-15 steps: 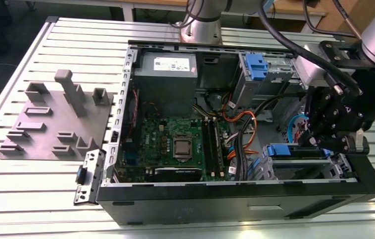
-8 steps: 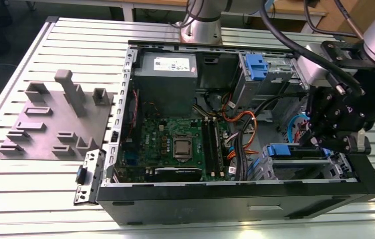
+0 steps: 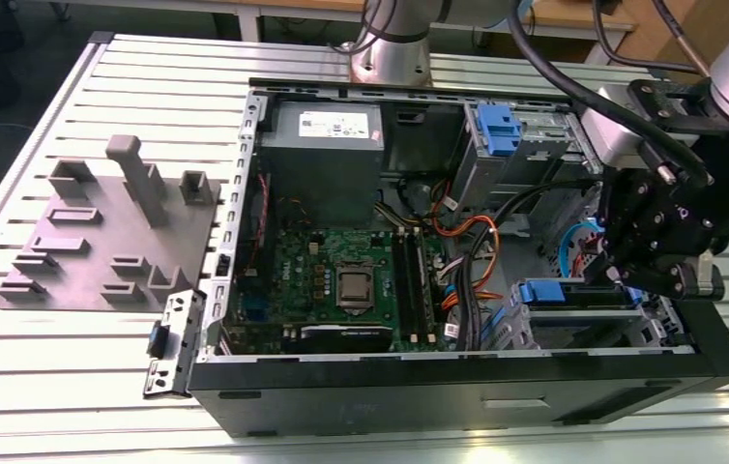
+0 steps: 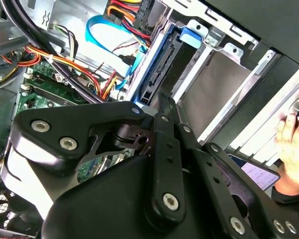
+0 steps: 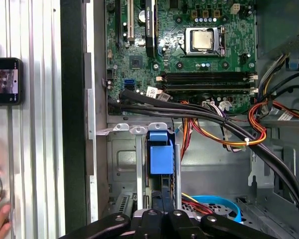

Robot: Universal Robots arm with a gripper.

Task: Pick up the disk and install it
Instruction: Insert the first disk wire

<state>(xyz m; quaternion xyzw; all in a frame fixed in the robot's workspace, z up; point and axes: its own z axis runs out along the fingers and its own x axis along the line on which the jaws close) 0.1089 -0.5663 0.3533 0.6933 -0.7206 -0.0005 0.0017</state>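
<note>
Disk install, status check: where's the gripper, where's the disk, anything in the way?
Gripper low at the drive cage, jaws hidden. Disk upright in its cage slot, blue rail end showing. Cable bundle crosses nearby; a hand rests outside the case.

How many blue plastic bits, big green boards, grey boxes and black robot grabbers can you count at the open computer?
Blue plastic bits: 3, the two blue ends of the disk in its bay and another blue plastic piece
Big green boards: 1, the circuit board
Grey boxes: 1, the power-supply box
Black robot grabbers: 1, the gripper
Total: 6
</note>
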